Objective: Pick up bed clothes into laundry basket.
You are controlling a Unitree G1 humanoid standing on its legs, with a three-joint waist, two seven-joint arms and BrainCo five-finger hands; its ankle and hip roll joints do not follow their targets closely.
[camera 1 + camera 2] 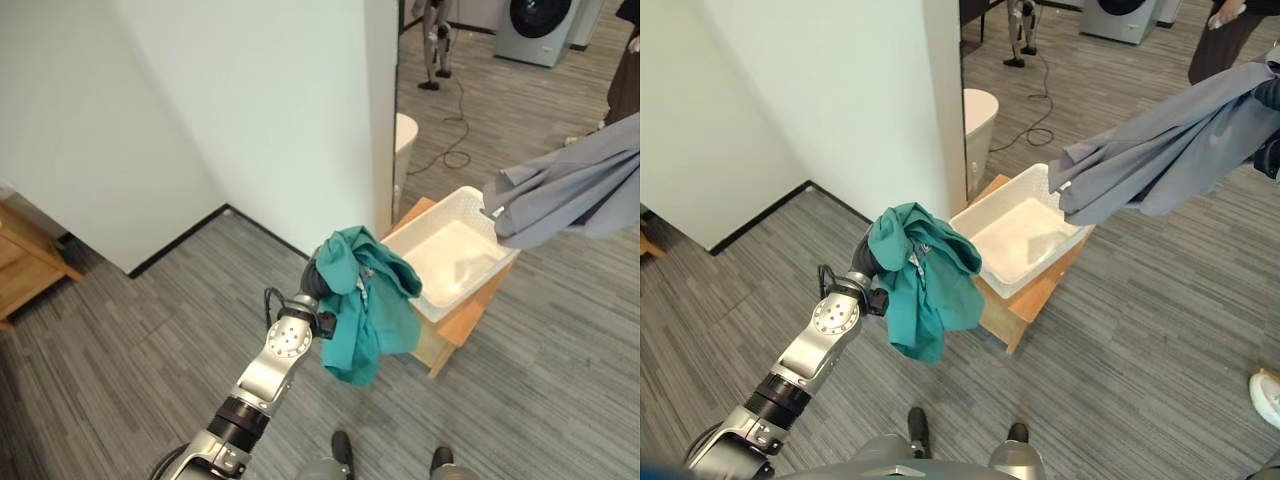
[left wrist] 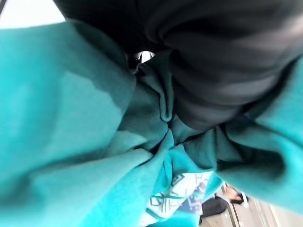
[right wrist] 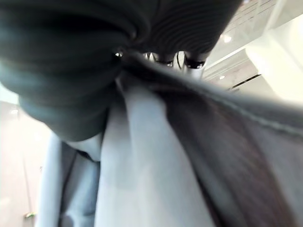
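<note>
The left hand [image 1: 868,262], fingers buried in a bunched teal cotton garment [image 1: 925,275], hangs just beside the white plastic laundry basket [image 1: 1012,198]; it grips the garment. The right hand's [image 3: 156,33] fingers pinch a grey shirt [image 1: 1160,155] draped past the basket's far side.

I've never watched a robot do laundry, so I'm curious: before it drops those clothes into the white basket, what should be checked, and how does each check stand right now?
1. Teal garment held off the floor by the left robot hand: ok.
2. Grey garment held up on the right side: ok. The right robot hand's fingers barely show above the cloth; grip ok.
3. White basket open and with room inside: ok.
4. Basket resting flat on its wooden stand: ok.
5. Teal garment above the basket: not ok, it hangs beside the near corner.
6. Grey garment above the basket: cannot tell; its end hangs near the far edge.
</note>
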